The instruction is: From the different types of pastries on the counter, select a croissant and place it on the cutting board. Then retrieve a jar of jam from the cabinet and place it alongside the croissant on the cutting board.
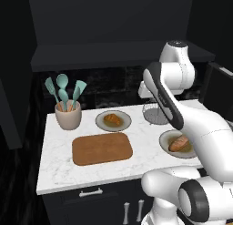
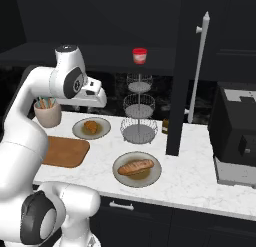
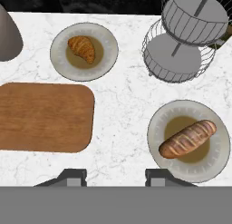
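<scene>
Dark kitchen, white marbled counter (image 1: pixel 59 165) under a black upper cabinet (image 1: pixel 113 55). Cutting board (image 3: pixel 43 116) lies bare near the front edge. Croissant (image 3: pixel 82 48) sits on a round plate (image 3: pixel 59 60) just behind the board. Longer reddish-brown bun (image 3: pixel 188 139) rests on a second plate (image 3: pixel 156 128) to the right. Jar of jam (image 2: pixel 140 55), red lid, stands on the cabinet ledge above a wire tiered basket (image 2: pixel 138 122). No legible writing on it. Utensil crock (image 1: pixel 68 115) sits behind the board's left end. Gripper (image 3: pixel 115 175) hovers high over the counter, fingers spread wide, holding nothing.
</scene>
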You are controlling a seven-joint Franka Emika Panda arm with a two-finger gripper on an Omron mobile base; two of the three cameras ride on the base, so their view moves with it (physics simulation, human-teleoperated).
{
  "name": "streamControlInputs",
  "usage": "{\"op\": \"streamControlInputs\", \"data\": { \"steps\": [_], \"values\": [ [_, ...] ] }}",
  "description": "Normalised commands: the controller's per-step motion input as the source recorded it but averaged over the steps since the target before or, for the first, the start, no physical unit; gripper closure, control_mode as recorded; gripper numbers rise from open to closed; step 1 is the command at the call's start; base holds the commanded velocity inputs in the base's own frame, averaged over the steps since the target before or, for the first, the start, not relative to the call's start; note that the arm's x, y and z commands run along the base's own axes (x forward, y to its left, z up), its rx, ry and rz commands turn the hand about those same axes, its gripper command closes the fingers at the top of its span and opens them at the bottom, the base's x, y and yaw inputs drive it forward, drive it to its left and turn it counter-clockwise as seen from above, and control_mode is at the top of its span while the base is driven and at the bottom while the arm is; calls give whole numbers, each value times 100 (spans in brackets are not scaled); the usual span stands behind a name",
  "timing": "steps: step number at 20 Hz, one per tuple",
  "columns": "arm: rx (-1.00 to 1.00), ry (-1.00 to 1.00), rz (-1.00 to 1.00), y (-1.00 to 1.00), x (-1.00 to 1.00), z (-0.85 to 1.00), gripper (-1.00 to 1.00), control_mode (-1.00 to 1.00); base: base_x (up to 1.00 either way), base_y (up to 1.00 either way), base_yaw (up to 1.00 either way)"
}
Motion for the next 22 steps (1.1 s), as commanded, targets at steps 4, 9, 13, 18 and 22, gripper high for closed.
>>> {"op": "streamControlInputs", "data": {
  "steps": [4, 9, 13, 18, 22],
  "values": [
    [0, -3, 0, 0, 0, 0, -100, -100, 0, 0, 0],
    [0, -4, 0, 13, -1, -22, -100, -100, 0, 0, 0],
    [-3, 0, 5, 42, 0, -61, -100, -100, 0, 0, 0],
    [-1, 0, 9, 29, 13, -60, -100, -100, 0, 0, 0],
    [0, 0, 10, 3, 31, -38, -100, -100, 0, 0, 0]
  ]
}}
